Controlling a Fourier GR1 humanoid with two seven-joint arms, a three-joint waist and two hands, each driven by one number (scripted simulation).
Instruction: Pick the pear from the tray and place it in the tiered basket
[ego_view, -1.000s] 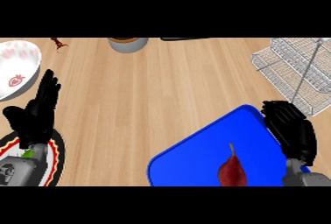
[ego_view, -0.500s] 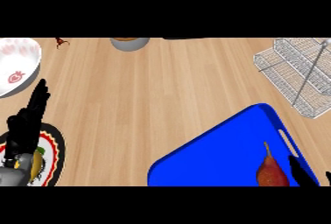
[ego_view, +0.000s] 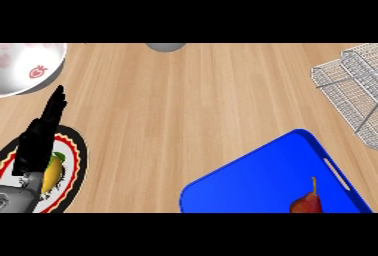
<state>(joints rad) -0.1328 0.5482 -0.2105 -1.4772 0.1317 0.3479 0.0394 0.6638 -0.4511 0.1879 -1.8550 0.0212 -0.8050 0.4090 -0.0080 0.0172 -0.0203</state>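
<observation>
The red pear (ego_view: 306, 202) lies ungrasped on the blue tray (ego_view: 251, 185) with the right hand out of view, so the pick is not yet made (the left hand (ego_view: 40, 135) rests, fingers straight, over a patterned plate (ego_view: 74, 165)), and next comes a reach before the wire tiered basket (ego_view: 351, 85).

Blue tray (ego_view: 244, 185); reddish-brown pear (ego_view: 306, 203). Pale wood-grain counter (ego_view: 192, 110). White bowl (ego_view: 26, 67), red strawberry print. Plate (ego_view: 70, 165): black rim, red-white border. Black hand (ego_view: 40, 135). Silver wire basket (ego_view: 354, 85).

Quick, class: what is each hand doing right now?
Left hand: open, fingers straight, holding nothing, over the plate.
Right hand: not in view.
</observation>
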